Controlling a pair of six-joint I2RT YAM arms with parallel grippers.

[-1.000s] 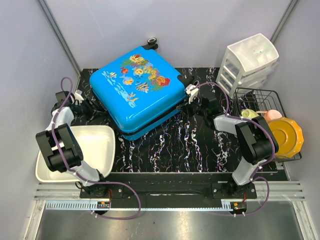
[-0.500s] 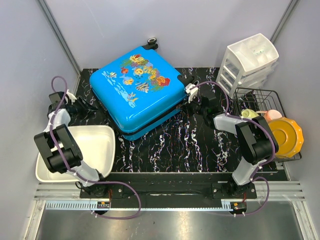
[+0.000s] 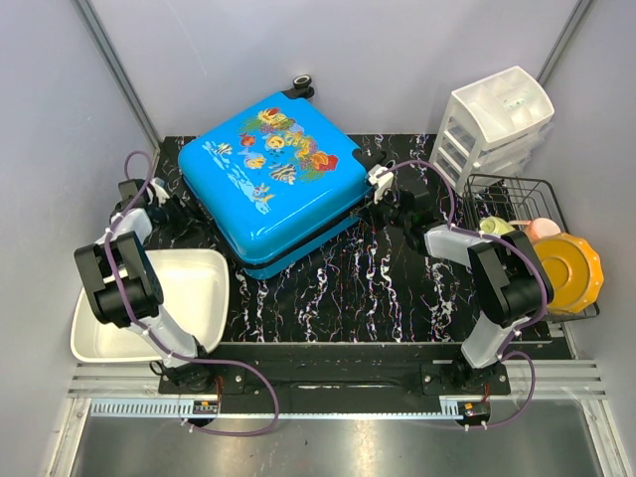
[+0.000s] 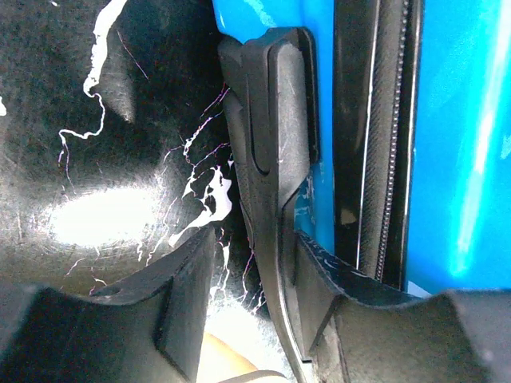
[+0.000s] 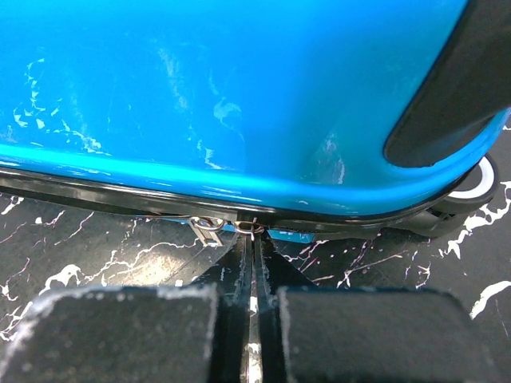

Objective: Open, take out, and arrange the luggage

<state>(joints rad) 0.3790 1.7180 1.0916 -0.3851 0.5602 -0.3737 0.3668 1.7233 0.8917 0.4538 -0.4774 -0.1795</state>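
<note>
Luggage (image 3: 273, 179): flat on bench (image 3: 378, 288), closed, between both arms. Hard shell, stiff and glossy; likely slippery and heavy. Best taken by zip pull (image 5: 251, 227) or black handle (image 4: 275, 120). Right tool (image 5: 254, 263) pinched shut on pull; left tool (image 4: 243, 275) spread astride handle.

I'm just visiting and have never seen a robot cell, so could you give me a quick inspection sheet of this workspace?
Surface: black marbled table.
Job's things: blue suitcase lying flat, closed.
Clutter: white tub; white drawer unit; wire basket holding a yellow plate and a pink cup.
Grippers: left gripper open, straddling a black suitcase fitting; right gripper shut, seemingly pinching a zip pull.
Cables: purple cables loop along both arms.
Surroundings: plain grey walls.
</note>
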